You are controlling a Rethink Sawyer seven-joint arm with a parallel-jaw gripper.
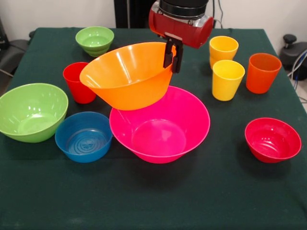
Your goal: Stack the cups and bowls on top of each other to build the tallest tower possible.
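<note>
My gripper (pixel 173 56) is shut on the right rim of the large orange bowl (pixel 127 74). It holds the bowl tilted in the air, just above the back left rim of the large pink bowl (pixel 160 125), which stands at the table's middle. The medium-large green bowl (pixel 31 111) is at the left. The small blue bowl (pixel 83 136) stands between it and the pink bowl. The small green bowl (pixel 95 40) is at the back left, the small red bowl (pixel 272 139) at the right. The red cup (pixel 76 82) stands to the left of the orange bowl. Two yellow cups (pixel 223 49) (pixel 227 79) and the orange cup (pixel 262 72) stand at the back right.
The table (pixel 153 201) has a dark green cloth. The arm's red wrist (pixel 181 24) comes down at the top middle. Dark equipment stands off the table at both far corners.
</note>
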